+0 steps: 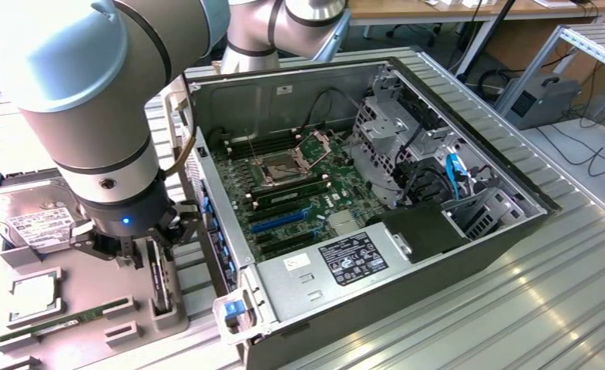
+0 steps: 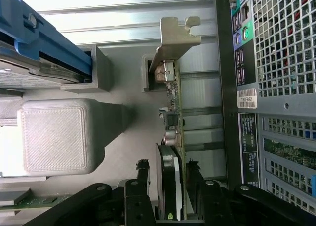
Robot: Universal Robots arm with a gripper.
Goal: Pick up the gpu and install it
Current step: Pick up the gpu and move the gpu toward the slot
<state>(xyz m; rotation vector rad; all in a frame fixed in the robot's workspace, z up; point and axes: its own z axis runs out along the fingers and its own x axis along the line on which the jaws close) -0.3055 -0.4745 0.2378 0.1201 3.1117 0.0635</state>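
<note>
**A:** Status on the gpu?

**B:** I've got the tool [image 1: 146,253] low over the gpu [image 1: 159,281], at the exterior view's lower left. The card stands on its long edge in a slot of the grey printed holder [image 1: 76,277], just beside the computer case [image 1: 487,247]. I read the upright pose as deliberate, since it leaves both flat faces free for a pinch from above.

**A:** Jaws?

**B:** Open and straddling. In the wrist view the tool [image 2: 167,167] has one finger on each side of the gpu [image 2: 171,132], with a thin strip of holder [image 2: 113,117] showing between each finger and the card. So it isn't clamped, and the card is carried by its slot.

**A:** Bracket end?

**B:** The silver bracket [image 2: 174,38] is at the far end from the fingers and sits by a holder post. The fingers are lined up on the heatsink end of the board, clear of the bracket.

**A:** Case ready?

**B:** It lies on its side on the ribbed metal surface [image 1: 508,324], open face up, with the motherboard [image 1: 302,193] and blue slots [image 1: 280,222] exposed. That suits access from straight above.

**A:** Anything crowding the pick?

**B:** The hard drive [image 1: 25,220], the CPU [image 1: 35,297] and the memory stick [image 1: 61,324] share the holder but sit apart from the card. The task looks early to me, with nothing lifted.
</note>
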